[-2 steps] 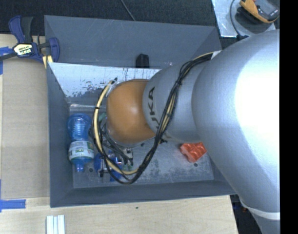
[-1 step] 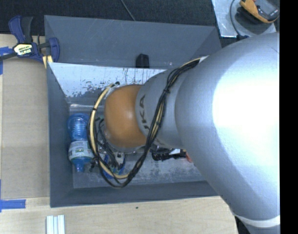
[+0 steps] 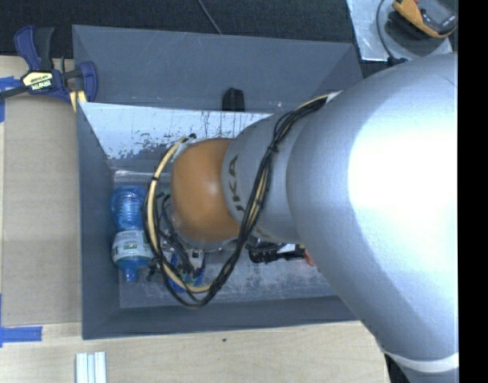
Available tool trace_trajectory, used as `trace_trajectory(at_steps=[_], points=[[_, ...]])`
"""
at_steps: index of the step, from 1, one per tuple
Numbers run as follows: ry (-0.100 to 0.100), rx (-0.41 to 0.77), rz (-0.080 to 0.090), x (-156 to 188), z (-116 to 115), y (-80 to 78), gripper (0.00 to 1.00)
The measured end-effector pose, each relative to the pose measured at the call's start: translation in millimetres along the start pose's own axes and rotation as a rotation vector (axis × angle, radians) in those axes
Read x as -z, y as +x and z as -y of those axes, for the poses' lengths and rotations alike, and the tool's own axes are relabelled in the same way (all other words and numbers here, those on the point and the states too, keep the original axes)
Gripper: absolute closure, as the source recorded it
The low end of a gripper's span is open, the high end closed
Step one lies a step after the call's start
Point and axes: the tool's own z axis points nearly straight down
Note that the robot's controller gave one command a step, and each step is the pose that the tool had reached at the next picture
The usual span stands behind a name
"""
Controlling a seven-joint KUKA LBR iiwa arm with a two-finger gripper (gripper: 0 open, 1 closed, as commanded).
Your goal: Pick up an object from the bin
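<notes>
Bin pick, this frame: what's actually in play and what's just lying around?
In play:
- grey bin
- blue bottle, lying along the bin's left side, close beside the arm's orange wrist cover

Lying about:
- orange-and-black gadget, outside the bin at upper right
- small orange-red bit under the arm; can't tell what it is

Blue bottle (image 3: 126, 207), scuffed grey bin (image 3: 212, 66), orange wrist cover (image 3: 197, 190), silver arm (image 3: 387, 182)

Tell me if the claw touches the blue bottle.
Cannot tell: in the camera view the orange cover and cables screen the space beside the blue bottle.
</notes>
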Motion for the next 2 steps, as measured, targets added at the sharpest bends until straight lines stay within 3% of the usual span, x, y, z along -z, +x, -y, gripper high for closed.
trace_trajectory(at_steps=[2], points=[[0.002,0.001,-0.002,49.3,0.6,-0.4,1.00]])
